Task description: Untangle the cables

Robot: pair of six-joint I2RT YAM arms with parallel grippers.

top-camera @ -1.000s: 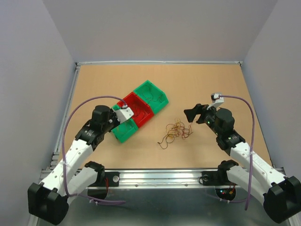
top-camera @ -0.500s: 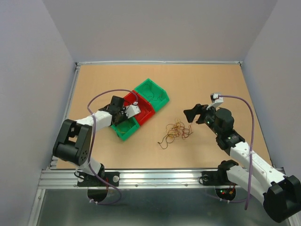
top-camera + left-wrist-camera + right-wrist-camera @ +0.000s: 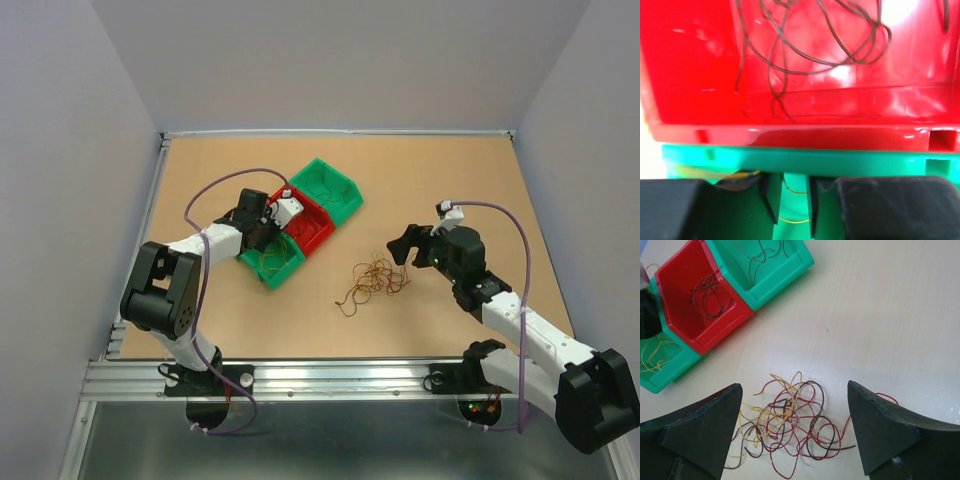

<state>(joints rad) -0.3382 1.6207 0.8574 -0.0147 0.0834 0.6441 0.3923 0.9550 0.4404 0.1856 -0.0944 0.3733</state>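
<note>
I see the cable clump loose on the desk, mid-desk toward the near edge, right of the bins. Right gripper is just beside it, jaws wide, holding nothing. Left gripper hangs over the near green bin, jaws partly apart, gripping nothing. Dark strands lie in the red bin.

**Kid:** What do you look like?

**Me:** I have two arms. My left arm and my right arm are made of white tubes with black round joints.

**Kid:** What is that string on you?

**Me:** A thin purple cable loops along each arm. My jaws are black and shaped like wedges. A little white box sits behind them.
</note>
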